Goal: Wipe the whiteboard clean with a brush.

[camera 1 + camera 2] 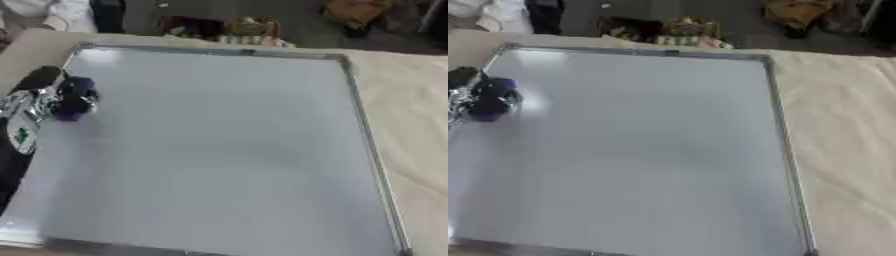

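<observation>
Your left hand [35, 107] sits at the whiteboard's [219, 150] left edge, toward its far-left corner, with its fingers curled round a dark blue brush [75, 98]. The brush lies on the board surface just inside the metal frame, touching the white face as far as you can tell. Its exact shape is too blurred to read, so you cannot tell its long axis; it looks like a short, rounded lump projecting from the hand toward the board's middle.

The relation that matters: nearly all of the whiteboard lies to the right of the brush and toward you. From where the hand is, the unswept area stretches away across the board's width and down its long side toward the near edge. Any stroke must therefore travel rightward from the left frame.

The board surface shows no clear marks, only soft grey shading, so the wiping looks well advanced or the marks are too faint to see.

Your right hand does not show in either view. The whiteboard rests on a beige-covered bench [842, 125], whose bare cloth runs along the board's right side. There are no containers on it.
</observation>
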Tool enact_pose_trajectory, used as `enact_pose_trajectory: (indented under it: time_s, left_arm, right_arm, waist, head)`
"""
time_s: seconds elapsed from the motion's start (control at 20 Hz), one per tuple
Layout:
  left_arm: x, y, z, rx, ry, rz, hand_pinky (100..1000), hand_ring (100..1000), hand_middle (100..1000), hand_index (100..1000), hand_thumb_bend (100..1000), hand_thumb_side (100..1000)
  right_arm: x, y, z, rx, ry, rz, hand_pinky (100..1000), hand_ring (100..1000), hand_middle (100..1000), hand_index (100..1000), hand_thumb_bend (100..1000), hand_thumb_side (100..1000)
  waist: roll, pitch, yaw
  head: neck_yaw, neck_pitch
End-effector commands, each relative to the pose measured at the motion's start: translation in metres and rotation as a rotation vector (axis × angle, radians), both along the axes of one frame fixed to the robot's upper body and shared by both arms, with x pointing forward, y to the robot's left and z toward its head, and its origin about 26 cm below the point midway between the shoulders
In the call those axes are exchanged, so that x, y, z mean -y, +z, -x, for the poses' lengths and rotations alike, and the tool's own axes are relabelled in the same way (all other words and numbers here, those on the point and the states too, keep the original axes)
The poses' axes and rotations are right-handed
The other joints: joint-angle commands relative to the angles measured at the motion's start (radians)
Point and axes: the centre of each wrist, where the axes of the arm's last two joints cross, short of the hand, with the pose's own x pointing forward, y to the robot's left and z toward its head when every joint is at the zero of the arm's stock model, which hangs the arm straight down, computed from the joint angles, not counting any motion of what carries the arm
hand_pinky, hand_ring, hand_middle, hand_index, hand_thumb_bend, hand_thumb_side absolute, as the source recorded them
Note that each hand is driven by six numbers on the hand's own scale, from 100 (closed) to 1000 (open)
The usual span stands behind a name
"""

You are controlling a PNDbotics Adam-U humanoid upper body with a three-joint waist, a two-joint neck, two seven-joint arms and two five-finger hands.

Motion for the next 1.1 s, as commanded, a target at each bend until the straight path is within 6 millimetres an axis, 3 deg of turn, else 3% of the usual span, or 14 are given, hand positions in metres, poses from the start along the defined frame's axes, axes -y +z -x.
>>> enact_pose_trajectory:
  time_s: [0.05,0.6,1.1]
  left_arm:
    - [-0.021,-0.015,0.004,-0.048,0.064,-0.01,375,375,118,166,138,353]
    - [-0.01,-0.012,0.002,-0.045,0.022,0.03,368,370,110,164,126,367]
    - [0.024,-0.007,-0.002,-0.07,-0.14,-0.005,368,371,112,164,127,374]
  right_arm:
    - [0.002,0.009,0.005,0.032,-0.008,0.018,859,854,696,840,100,1000]
    - [0.002,0.009,0.005,0.034,-0.01,0.014,858,853,697,839,100,1000]
    - [0.002,0.009,0.004,0.035,-0.007,0.012,858,853,697,839,100,1000]
  waist:
    - [-0.007,-0.011,0.0]
    - [-0.012,-0.011,-0.003]
    - [-0.012,-0.01,-0.006]
  head:
    - [-0.002,-0.012]
    - [-0.025,-0.005]
    - [-0.036,-0.004]
